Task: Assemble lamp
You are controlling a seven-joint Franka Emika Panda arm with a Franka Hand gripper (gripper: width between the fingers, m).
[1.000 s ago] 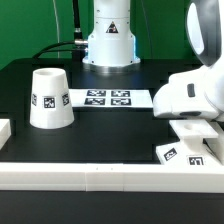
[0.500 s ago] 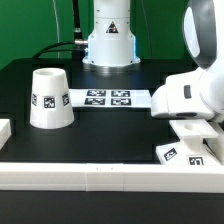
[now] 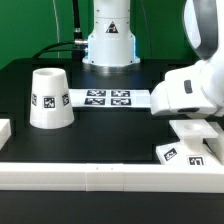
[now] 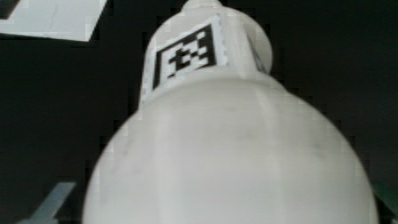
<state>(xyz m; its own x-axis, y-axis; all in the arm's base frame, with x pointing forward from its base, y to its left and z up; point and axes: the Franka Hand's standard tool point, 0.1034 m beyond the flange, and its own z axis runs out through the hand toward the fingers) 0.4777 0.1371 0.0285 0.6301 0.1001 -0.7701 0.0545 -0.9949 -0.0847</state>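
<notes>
The bulb (image 4: 214,150) fills the wrist view, its round head close to the camera and its tagged neck (image 4: 187,55) pointing away. It sits between my gripper's jaws; only a sliver of one finger (image 4: 32,205) shows beside it. In the exterior view my gripper (image 3: 193,122) hangs at the right, under the arm's white hand, just above the flat square base (image 3: 185,152); the bulb is hidden there. The tapered shade (image 3: 48,98) stands upright at the exterior view's left, far from the gripper.
The marker board (image 3: 105,98) lies in the middle at the back, in front of the arm's pedestal (image 3: 108,40). A long white rail (image 3: 100,175) runs along the front edge. A white corner (image 4: 54,20) shows beyond the bulb in the wrist view.
The arm's white hand has shifted slightly up. The shade, base and marker board have not moved.
</notes>
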